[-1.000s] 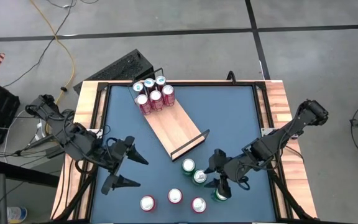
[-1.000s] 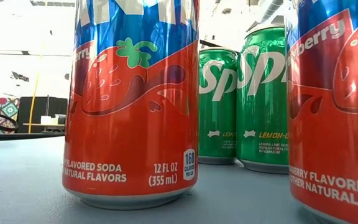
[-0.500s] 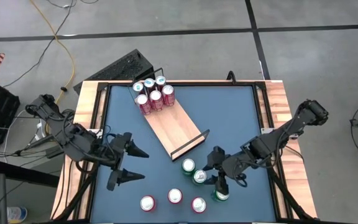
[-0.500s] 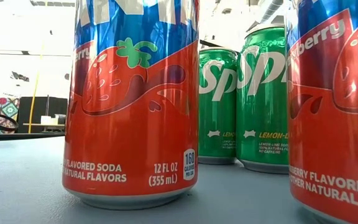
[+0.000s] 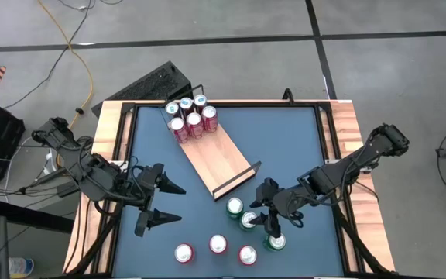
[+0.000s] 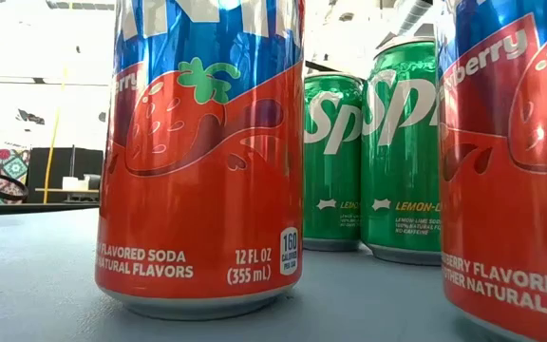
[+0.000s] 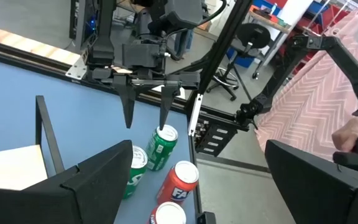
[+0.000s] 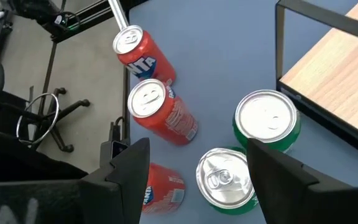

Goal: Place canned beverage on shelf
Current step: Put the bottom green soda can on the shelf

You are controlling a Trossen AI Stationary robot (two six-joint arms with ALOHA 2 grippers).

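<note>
Green soda can [image 5: 248, 221] stands lower centre of the high view, just below the light-wood shelf board [image 5: 214, 161]. Right gripper [image 5: 268, 217] hovers over it, fingers apart, nothing held: the approach step. Next, I'd say, descend and clamp. Left gripper [image 5: 163, 204] waits, lower left, spread wide.

Overhead camera looks straight down; low one sits level against the cans [image 6: 199, 161]; both wrist views share them.
</note>
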